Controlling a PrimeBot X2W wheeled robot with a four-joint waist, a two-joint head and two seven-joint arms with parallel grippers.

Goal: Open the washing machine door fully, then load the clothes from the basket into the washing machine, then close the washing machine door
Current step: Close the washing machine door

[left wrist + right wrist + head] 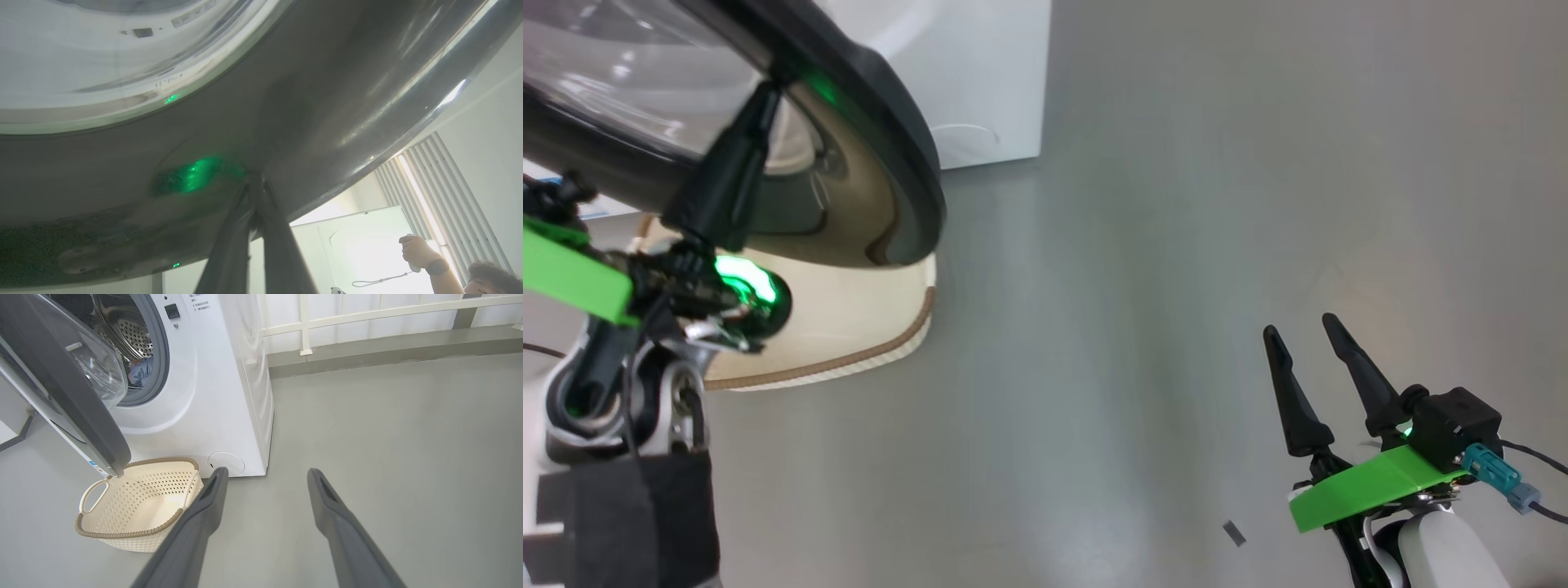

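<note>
Smooth grey floor (388,437), matte, w/ soft pale light patches. Big white front-loading washing machine (229,396) stands on it at upper left of right wrist view, base flat on the floor. Small rectangular cream plastic basket w/ perforated sides, brown woven-look rim & white side handle (122,535) sits on the floor just in front of the machine's lower front, upright. Head view: tiny dark rectangular scrap (1235,532) lies on bare floor, well apart from the basket. Raised grey curb (388,347) runs along the floor's far edge.
</note>
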